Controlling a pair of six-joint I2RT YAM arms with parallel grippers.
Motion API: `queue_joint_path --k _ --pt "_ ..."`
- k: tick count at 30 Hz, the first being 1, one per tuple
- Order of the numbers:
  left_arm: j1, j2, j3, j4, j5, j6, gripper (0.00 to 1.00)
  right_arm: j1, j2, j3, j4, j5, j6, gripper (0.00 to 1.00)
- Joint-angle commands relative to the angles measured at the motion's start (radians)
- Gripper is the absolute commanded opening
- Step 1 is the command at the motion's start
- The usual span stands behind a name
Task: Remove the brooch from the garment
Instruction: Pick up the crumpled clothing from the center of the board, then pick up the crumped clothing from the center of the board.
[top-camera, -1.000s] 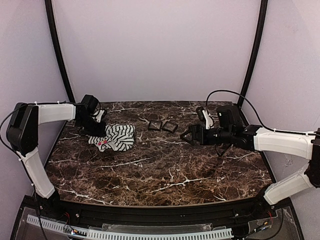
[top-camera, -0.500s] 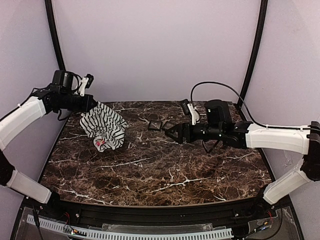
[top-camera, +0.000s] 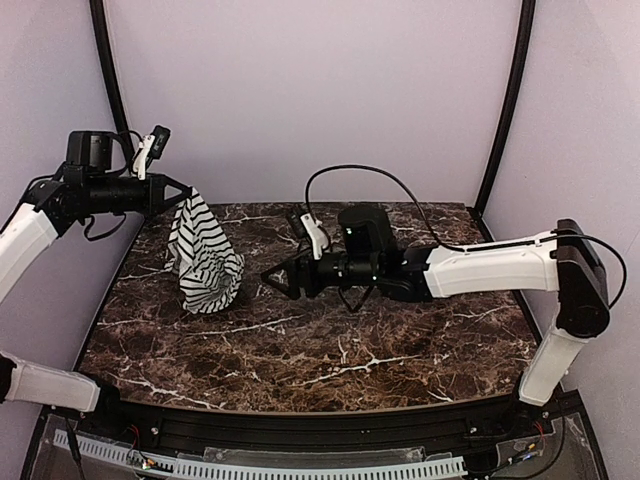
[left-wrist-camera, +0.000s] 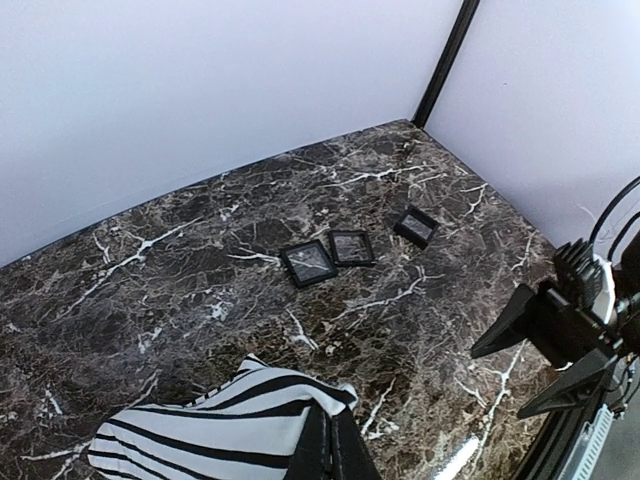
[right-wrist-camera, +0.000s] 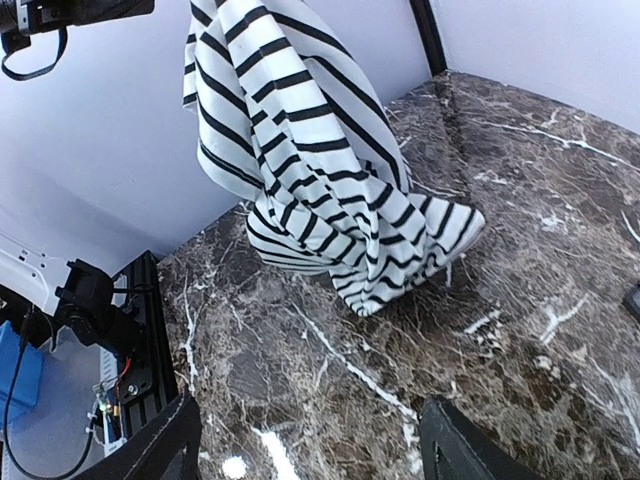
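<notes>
The garment (top-camera: 205, 262), white with thin black stripes, hangs from my left gripper (top-camera: 188, 192), which is shut on its top edge, raised over the table's far left. Its lower end rests bunched on the marble. In the left wrist view the closed fingers pinch the cloth (left-wrist-camera: 200, 430) at the bottom edge. My right gripper (top-camera: 275, 282) is open and empty, low over the table just right of the garment, facing it. In the right wrist view the garment (right-wrist-camera: 310, 170) hangs ahead of the spread jaws. The brooch is hidden in every view.
Three small black square frames (left-wrist-camera: 307, 263) lie on the dark marble table (top-camera: 330, 350) toward the back, behind my right arm. Black corner posts (top-camera: 503, 110) and white walls enclose the table on three sides.
My left gripper has lifted the garment off the table, up and to the left, so it now hangs. My right arm has swept left across the table to just beside the garment.
</notes>
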Motion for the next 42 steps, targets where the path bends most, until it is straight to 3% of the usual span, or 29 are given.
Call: queue_joint_path --k 1,10,20,22,24,26,27,33,42 --pt "-0.005 -0.051 0.043 -0.008 0.084 -0.044 0.01 0.032 0.085 0.073 0.081 0.048 0.003 0.72" --pt "-0.004 -0.064 0.079 -0.028 0.091 -0.062 0.01 0.038 0.289 0.237 0.069 0.06 0.034 0.63" --pt "-0.005 -0.079 0.082 -0.043 0.025 -0.116 0.01 0.076 0.401 0.332 0.093 -0.069 0.024 0.62" --pt "-0.004 -0.087 0.074 -0.038 0.012 -0.142 0.01 0.077 0.424 0.349 0.125 -0.115 0.043 0.5" --pt "-0.005 -0.098 0.065 -0.028 0.009 -0.171 0.01 0.078 0.446 0.374 0.141 -0.146 0.06 0.24" --pt "-0.004 -0.113 0.06 -0.022 0.016 -0.195 0.01 0.078 0.452 0.395 0.131 -0.154 0.066 0.05" --pt "-0.004 -0.12 0.058 -0.021 0.017 -0.2 0.01 0.078 0.441 0.392 0.129 -0.149 0.063 0.0" --pt "-0.003 -0.203 0.088 -0.069 -0.023 -0.194 0.01 0.078 0.257 0.294 0.121 -0.083 0.016 0.0" --pt "-0.003 -0.31 0.141 -0.084 0.022 -0.207 0.01 0.08 -0.223 0.068 -0.077 0.147 -0.085 0.0"
